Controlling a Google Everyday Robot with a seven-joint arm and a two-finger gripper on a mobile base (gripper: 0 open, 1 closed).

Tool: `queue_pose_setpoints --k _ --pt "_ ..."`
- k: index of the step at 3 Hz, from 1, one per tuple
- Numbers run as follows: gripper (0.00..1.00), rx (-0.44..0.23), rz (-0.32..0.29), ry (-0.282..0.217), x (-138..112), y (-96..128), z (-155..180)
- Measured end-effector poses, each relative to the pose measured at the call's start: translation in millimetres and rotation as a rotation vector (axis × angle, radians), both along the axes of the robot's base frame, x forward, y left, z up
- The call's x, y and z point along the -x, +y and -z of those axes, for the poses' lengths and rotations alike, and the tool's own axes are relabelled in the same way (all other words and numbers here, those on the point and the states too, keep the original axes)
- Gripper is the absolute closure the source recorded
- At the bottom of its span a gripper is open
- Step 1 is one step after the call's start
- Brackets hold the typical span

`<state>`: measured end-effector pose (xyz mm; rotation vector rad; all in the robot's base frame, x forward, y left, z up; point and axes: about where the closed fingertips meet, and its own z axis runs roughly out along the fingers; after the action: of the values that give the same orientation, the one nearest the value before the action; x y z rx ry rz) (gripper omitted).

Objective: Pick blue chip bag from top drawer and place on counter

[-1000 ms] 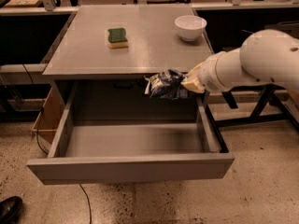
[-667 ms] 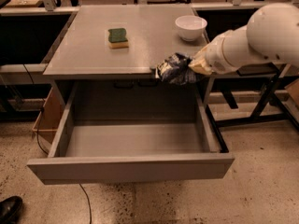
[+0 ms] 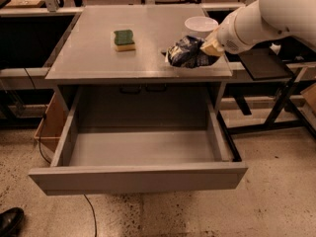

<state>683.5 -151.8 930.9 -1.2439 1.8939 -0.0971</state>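
The blue chip bag (image 3: 186, 52) is held over the counter (image 3: 98, 58) near its front edge.
It is clamped in the hand (image 3: 207, 48) beside the white bowl (image 3: 200, 24); it should be lowered flat, well inside the edge and clear of the bowl, before being released.

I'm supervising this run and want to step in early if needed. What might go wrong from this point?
1. The claw holds the crumpled glossy dark blue foil chip bag near the front right edge of the flat grey counter. Released there, it might slide off into the open grey metal drawer below.
2. The round white bowl sits just behind the claw, so moving further in may knock it.
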Motion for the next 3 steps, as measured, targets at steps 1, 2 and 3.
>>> queue_pose_setpoints --k 1,2,3 --pt "1.0 -0.036 -0.018 0.003 -23.8 12.0 9.5" --pt "1.0 -0.093 -0.039 0.018 -42.5 29.9 29.7" --pt "0.85 -0.159 -0.064 0.025 -54.1 47.7 50.9"
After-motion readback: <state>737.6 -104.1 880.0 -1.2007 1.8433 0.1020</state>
